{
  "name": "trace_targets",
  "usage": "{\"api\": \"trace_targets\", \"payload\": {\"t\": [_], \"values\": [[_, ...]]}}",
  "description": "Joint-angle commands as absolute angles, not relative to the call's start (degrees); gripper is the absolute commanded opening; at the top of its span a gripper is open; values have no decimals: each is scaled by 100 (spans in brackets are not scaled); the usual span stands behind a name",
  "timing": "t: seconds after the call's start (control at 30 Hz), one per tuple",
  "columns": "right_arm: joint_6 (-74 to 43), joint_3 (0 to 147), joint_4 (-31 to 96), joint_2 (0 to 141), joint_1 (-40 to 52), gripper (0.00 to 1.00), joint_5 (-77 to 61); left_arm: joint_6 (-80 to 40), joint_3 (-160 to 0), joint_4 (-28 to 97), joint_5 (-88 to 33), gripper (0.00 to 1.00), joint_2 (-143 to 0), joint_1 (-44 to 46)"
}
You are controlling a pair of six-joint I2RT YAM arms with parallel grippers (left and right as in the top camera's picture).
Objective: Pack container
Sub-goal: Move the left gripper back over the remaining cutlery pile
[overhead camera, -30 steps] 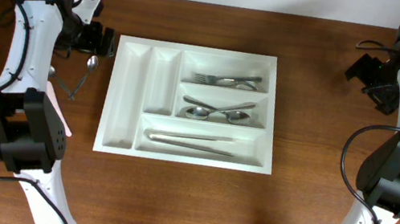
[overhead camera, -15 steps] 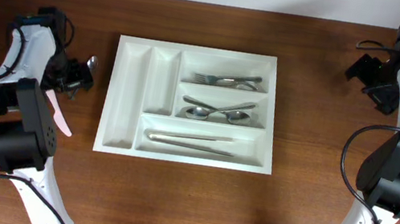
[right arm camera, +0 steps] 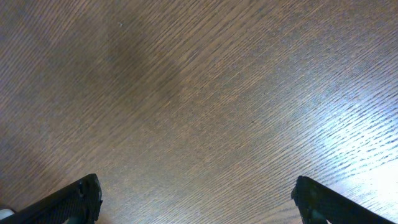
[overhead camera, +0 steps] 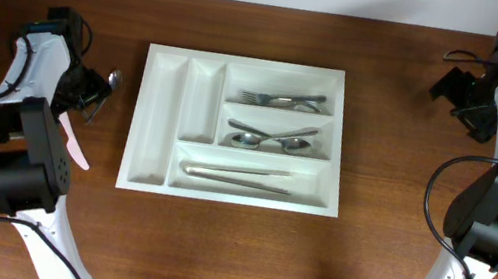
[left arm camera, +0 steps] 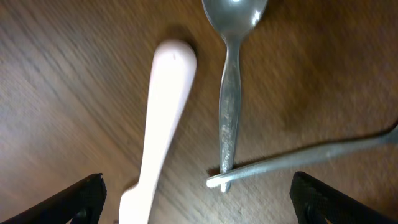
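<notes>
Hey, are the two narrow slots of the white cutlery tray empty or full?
Empty: both narrow slots of the large white plastic cutlery tray show bare white floor overhead.

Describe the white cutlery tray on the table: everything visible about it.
The cutlery tray is a large white rectangle, plastic by its look, lying flat on the wooden table. Raised walls divide it into five compartments: two narrow ones at its left, both bare, two medium ones at upper right, and a long one along the bottom. The top medium one holds forks, the one below spoons, the long one slim metal pieces, perhaps knives. Nothing else touches it.
</notes>
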State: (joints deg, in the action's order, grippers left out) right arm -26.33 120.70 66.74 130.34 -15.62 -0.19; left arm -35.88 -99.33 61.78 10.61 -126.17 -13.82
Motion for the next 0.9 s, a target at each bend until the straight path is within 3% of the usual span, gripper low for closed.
{"api": "trace_targets", "payload": {"t": [0.0,0.6,0.67,0.8,0.87], "values": [[-2593,12180,6657,12971,-1581,99,-45,-3614,-9771,6064,1184,97,-12665,-1579],[-2593,12180,6659,12971,-1584,99,-47,-1975,-8890,4901,460,97,-12665,-2106],[-2593,12180,6657,12971,-1584,99,-45,-1918,-8711,4711,353,89,-12665,-2106],[-2593,12180,6657,12971,-1584,99,-45,-1922,-8396,4508,222,57,-12665,-2106],[-2593,12180,6659,12971,-1581,99,-45,-1922,-8276,4464,222,52,-12665,-2106]]}}
